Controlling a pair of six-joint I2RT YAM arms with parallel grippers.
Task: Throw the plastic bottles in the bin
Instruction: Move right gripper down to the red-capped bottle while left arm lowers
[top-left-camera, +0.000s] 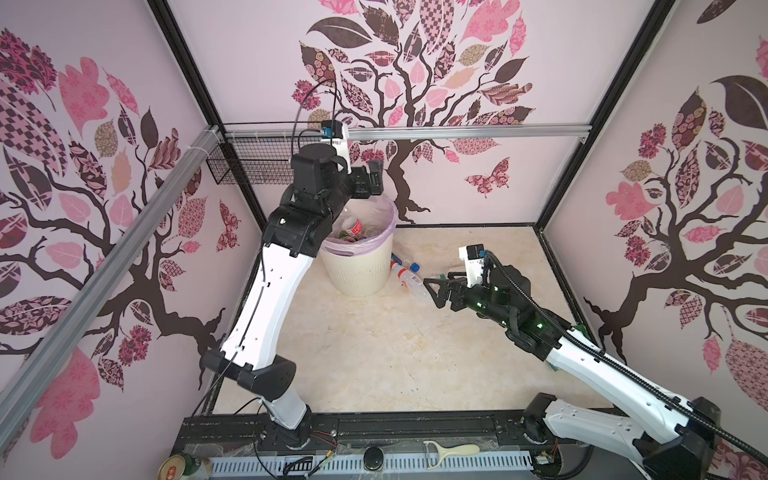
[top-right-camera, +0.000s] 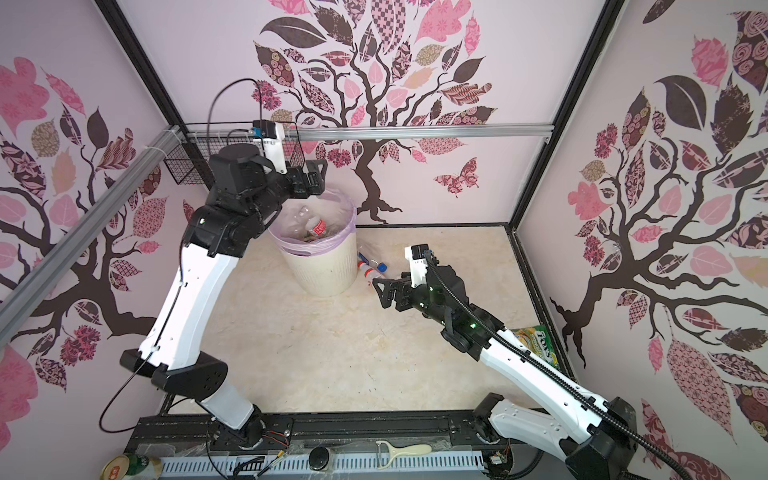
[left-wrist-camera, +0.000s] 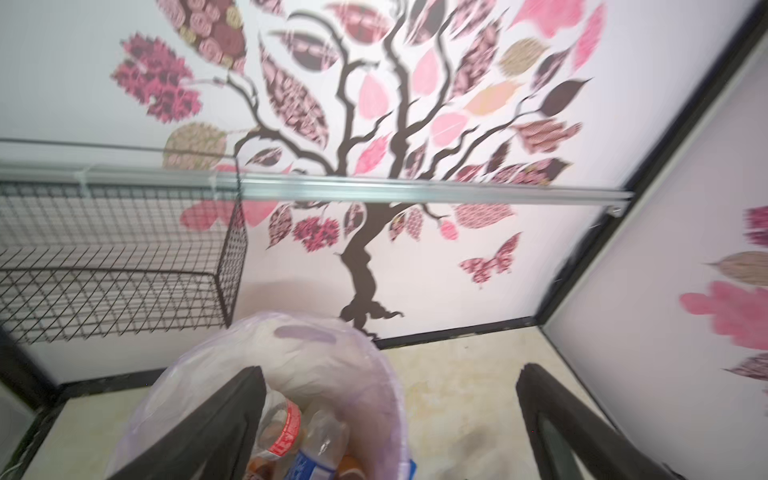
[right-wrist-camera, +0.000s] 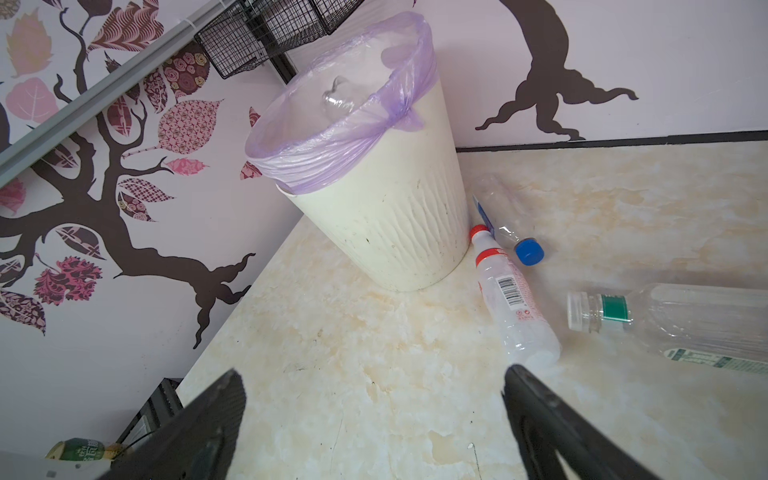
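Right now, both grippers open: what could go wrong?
The bin looks nearly full: a clear bottle sits near its rim, so the next drop may bounce out. Right gripper is high above the table by the red-capped bottle beside the blue-capped bottle; a grasp could roll either. Left gripper hovers over the bin; the arms could clash there.

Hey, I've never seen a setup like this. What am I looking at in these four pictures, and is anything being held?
Two robot arms work at a table. Two pictures look down from overhead. The other two come from cameras on the arms' wrists, looking past their black fingers. The left gripper hangs open over the bin, which has bottles inside. The right gripper is open too, high above the table near three more lying beside the bin: a red-capped bottle, a blue-capped bottle and a white-capped bottle. Nothing is held.
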